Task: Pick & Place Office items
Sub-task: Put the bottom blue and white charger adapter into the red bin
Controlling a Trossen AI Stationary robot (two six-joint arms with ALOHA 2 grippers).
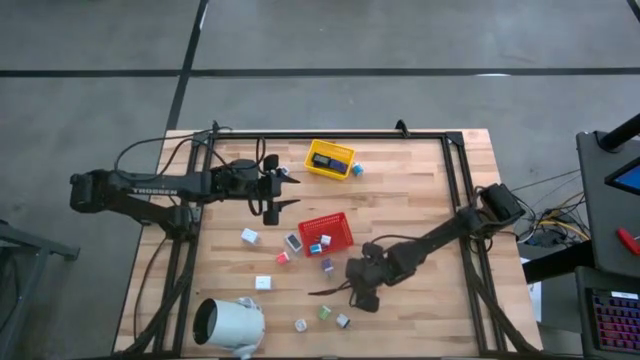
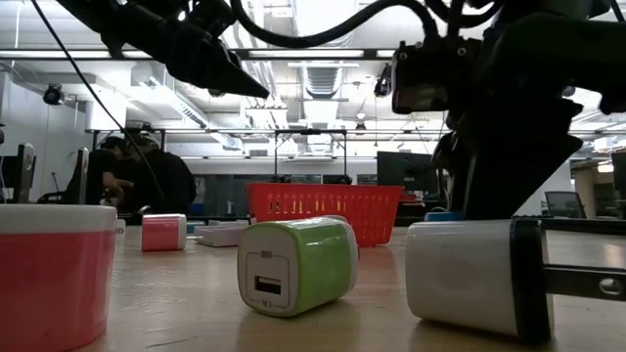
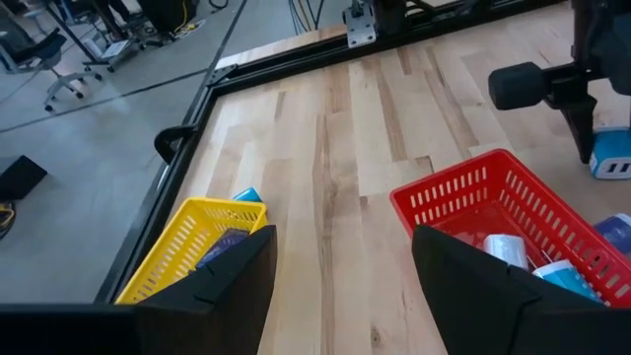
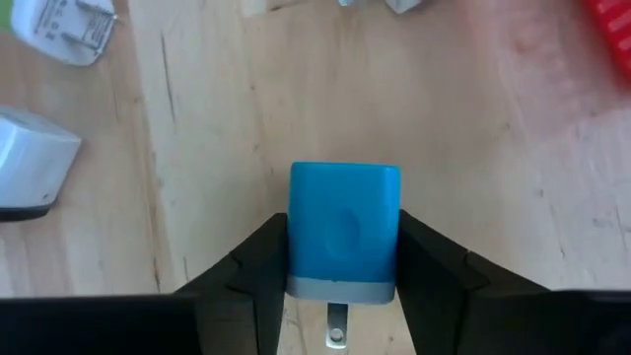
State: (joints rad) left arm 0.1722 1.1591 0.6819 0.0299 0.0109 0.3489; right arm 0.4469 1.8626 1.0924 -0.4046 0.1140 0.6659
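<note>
Dark jointed arms, black cables, white lettering

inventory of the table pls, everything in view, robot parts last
Red tray: 1, red, table centre, small pieces inside.
Yellow tray: 1, yellow, far side, dark piece inside.
Office items: about a dozen loose, white, pink, green, purple, teal, scattered around the red tray.
Blue charger: 1, blue, between right gripper's fingers.
White cylinder: 1, near left corner, on its side.
Left gripper: open, hovers left of the trays.
Right gripper: closing on the blue charger.
</note>
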